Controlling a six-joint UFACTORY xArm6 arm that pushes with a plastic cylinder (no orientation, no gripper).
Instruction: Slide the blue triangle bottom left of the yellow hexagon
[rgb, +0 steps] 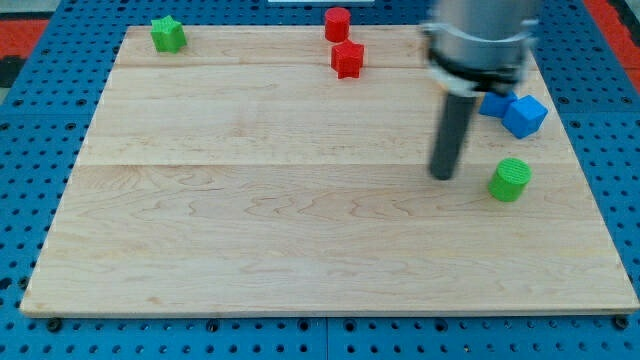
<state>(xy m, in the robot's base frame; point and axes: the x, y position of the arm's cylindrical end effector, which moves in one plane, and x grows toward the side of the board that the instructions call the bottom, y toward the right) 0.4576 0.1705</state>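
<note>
My tip rests on the wooden board, right of centre. A blue block, its shape partly hidden by the arm, lies up and to the right of the tip. It touches a blue cube on its right. A green cylinder stands just right of the tip, a small gap apart. No yellow hexagon shows; the arm hides part of the board's top right.
A green star sits at the top left corner. A red cylinder stands at the top edge, with a red star just below it. Blue pegboard surrounds the board.
</note>
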